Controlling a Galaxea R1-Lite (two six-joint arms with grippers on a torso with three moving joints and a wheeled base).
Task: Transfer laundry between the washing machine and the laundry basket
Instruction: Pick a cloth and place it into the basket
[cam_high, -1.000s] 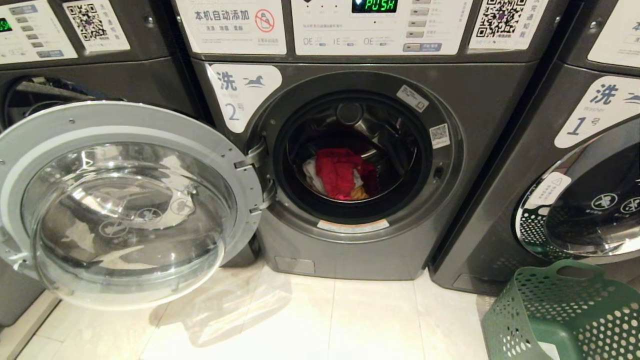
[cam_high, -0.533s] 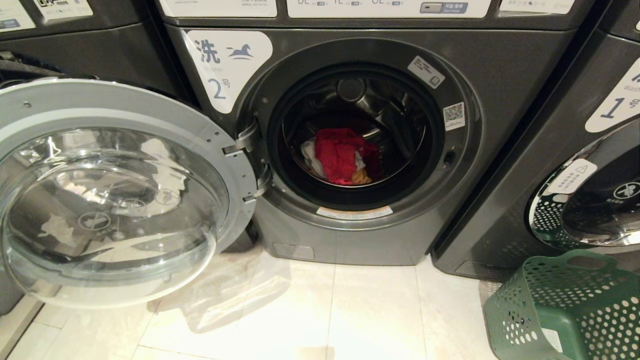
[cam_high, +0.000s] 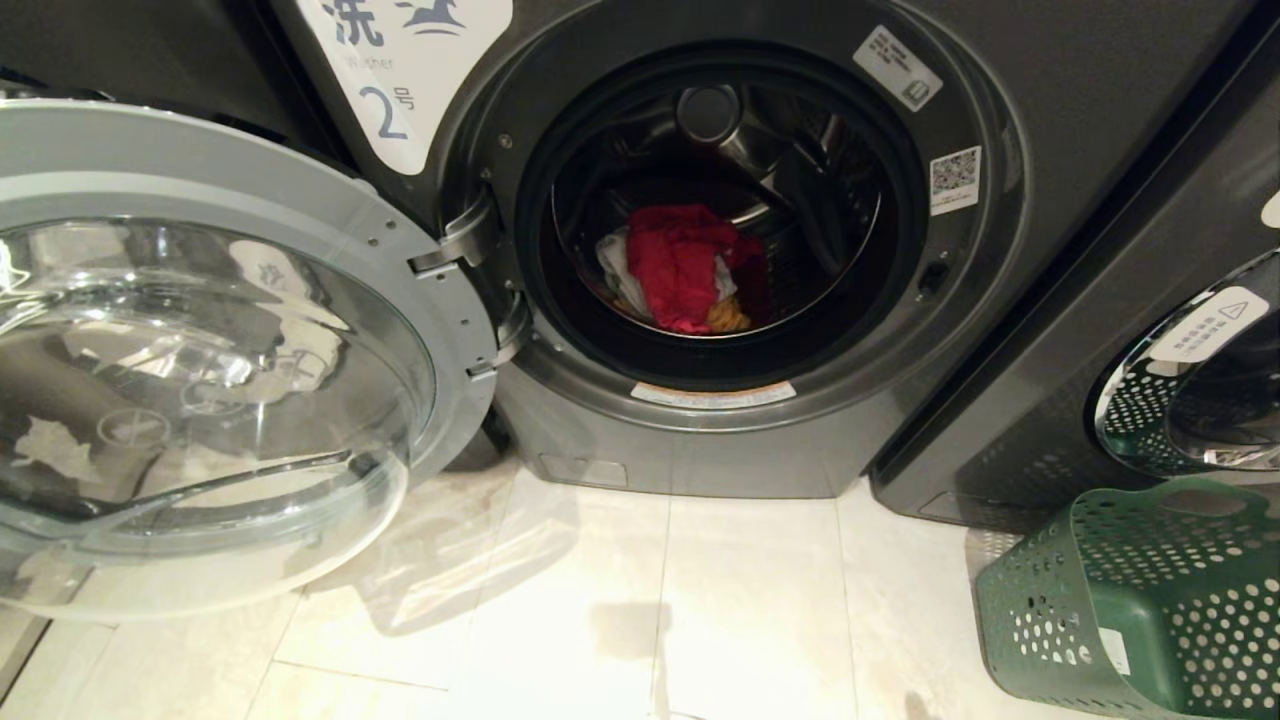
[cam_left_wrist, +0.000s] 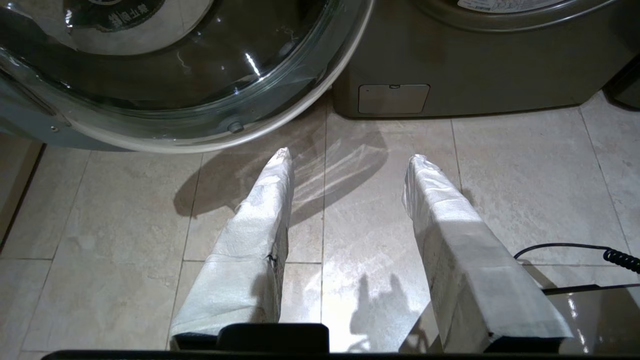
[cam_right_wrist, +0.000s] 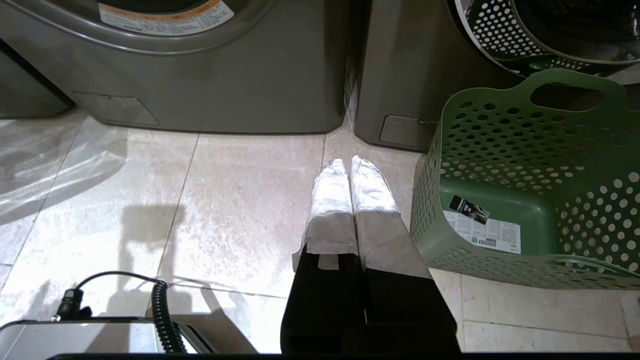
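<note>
The washing machine (cam_high: 640, 450), dark grey with a white label numbered 2, stands with its round glass door (cam_high: 200, 350) swung wide to the left. The laundry (cam_high: 680, 265) lies low in the drum: a red garment over a white one, with a small yellow-orange piece. The green laundry basket (cam_high: 1130, 600) sits on the floor at the lower right, with nothing in it but a label. Neither arm shows in the head view. My left gripper (cam_left_wrist: 350, 157) hangs open over the tiles before the machine's base. My right gripper (cam_right_wrist: 348, 165) is shut, just beside the laundry basket (cam_right_wrist: 525, 150).
A like machine (cam_high: 1100, 250) stands to the right, its door closed behind the basket. The open glass door juts far out over the pale tiled floor (cam_high: 700, 600) on the left. A coiled black cable (cam_right_wrist: 160, 310) lies by my base.
The whole head view has shifted: the camera has come lower and closer, so the control panels have left the picture. The laundry, the door and the basket have not moved.
</note>
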